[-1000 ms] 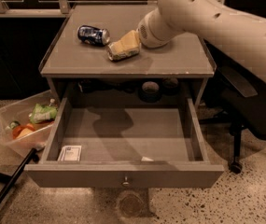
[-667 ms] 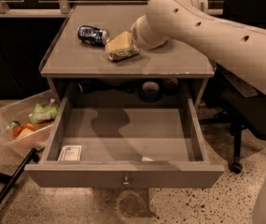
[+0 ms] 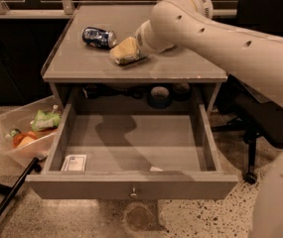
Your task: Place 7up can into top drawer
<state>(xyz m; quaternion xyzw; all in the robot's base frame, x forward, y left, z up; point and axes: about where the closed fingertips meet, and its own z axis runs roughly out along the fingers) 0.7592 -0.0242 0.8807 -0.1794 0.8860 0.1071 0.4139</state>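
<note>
- Grey top drawer (image 3: 131, 185) stands pulled out across the lower middle of the frame. Its small round knob (image 3: 133, 193) sits at the centre of the front panel, and a small white card (image 3: 74, 162) lies in its front left corner.
- Pale 7up can (image 3: 124, 51) lies on its side on the cabinet top (image 3: 131, 69), in the upper middle of the frame, not in the drawer.
- White arm (image 3: 220, 38) reaches in from the right edge. The gripper (image 3: 140, 44) is at its end, over the can. I cannot tell whether it holds the can or not.
- Dark blue can (image 3: 99, 37) lies on its side just left of the 7up can, apart from it.
- Clear plastic bin (image 3: 7, 120) sits on the speckled floor (image 3: 205, 217) at the left, holding a green packet (image 3: 45, 120) and orange items (image 3: 23, 139).
- Dark chair (image 3: 267, 125) stands at the right, behind the arm.
</note>
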